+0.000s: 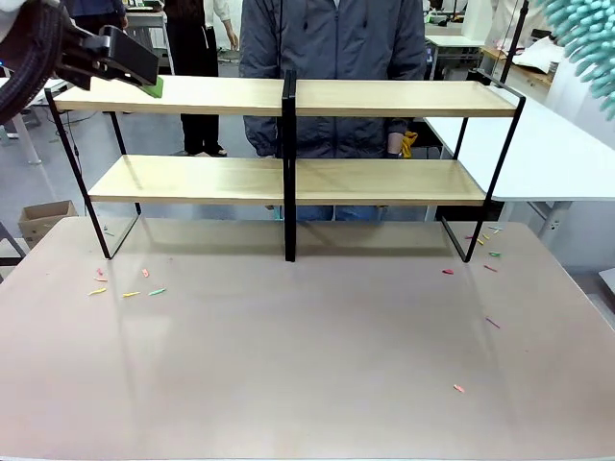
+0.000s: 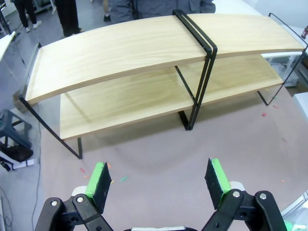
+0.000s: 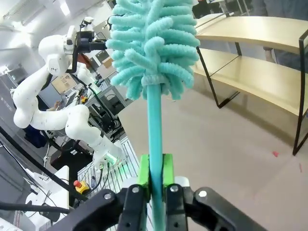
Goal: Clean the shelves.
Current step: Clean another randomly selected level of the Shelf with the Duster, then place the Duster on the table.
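Note:
The shelves stand at the table's far side: two light-wood boards in a thin black frame with a central post, also seen in the left wrist view and the right wrist view. My left gripper hovers at the left end of the top board. In its own view it is open, nothing between the green pads, looking down on the shelves from in front. My right gripper is shut on the handle of a teal fluffy duster, whose head is raised at the top right, off the shelves.
Small coloured scraps lie on the beige table near the left shelf foot and the right foot. A person in a grey jacket stands behind the shelves. A white table stands at the right.

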